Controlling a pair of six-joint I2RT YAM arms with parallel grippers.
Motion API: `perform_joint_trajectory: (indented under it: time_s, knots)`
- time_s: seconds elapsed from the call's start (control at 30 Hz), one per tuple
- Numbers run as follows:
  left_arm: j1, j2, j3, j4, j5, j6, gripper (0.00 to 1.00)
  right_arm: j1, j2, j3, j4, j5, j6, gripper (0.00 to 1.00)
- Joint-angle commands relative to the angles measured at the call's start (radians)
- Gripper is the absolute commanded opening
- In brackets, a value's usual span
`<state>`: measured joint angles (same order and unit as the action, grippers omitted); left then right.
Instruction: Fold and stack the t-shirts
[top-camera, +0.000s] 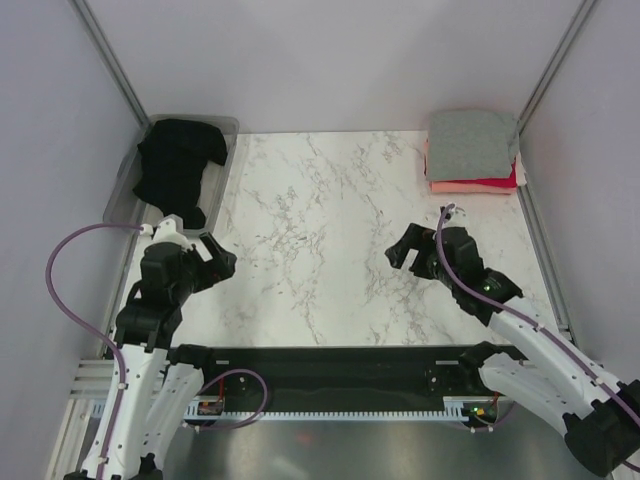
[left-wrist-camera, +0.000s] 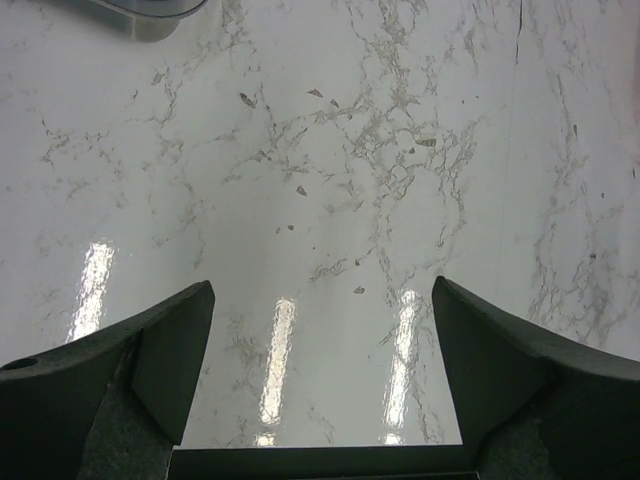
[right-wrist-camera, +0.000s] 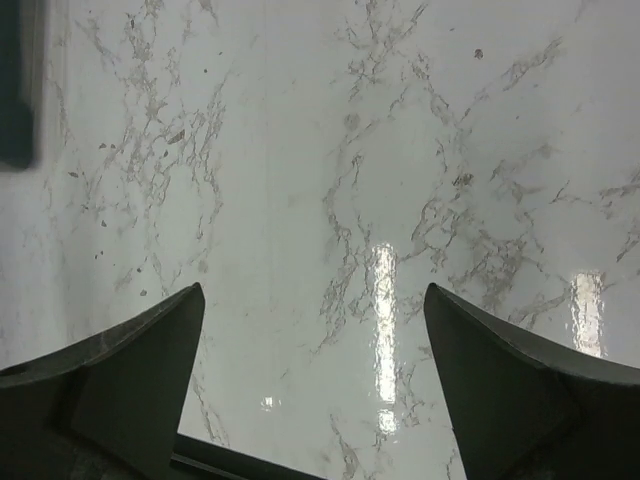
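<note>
Lying near left claw, black tee, in bin

clear plastic bin at far-left corner, marble tbl

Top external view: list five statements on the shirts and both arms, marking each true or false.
The black t-shirt lies in the clear bin. True.
The grey t-shirt tops the folded stack. True.
The left fingers clamp a shirt. False: they are open and empty.
The stack sits at the near left corner of the table. False: far right corner.
The right fingers are open over bare marble. True.
</note>
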<state>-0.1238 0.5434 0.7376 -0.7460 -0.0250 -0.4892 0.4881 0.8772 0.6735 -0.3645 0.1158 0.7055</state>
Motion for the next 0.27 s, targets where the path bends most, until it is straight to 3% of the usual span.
perform_joint_trajectory:
  time_s: [0.0, 0.23]
  knots:
    - [0.006, 0.007, 0.009, 0.036, -0.023, -0.009, 0.97, 0.059, -0.076, -0.032, 0.049, 0.079, 0.071, 0.98]
    - [0.006, 0.018, 0.011, 0.031, -0.035, -0.014, 0.97, 0.110, -0.167, -0.291, 0.330, -0.033, 0.142, 0.98]
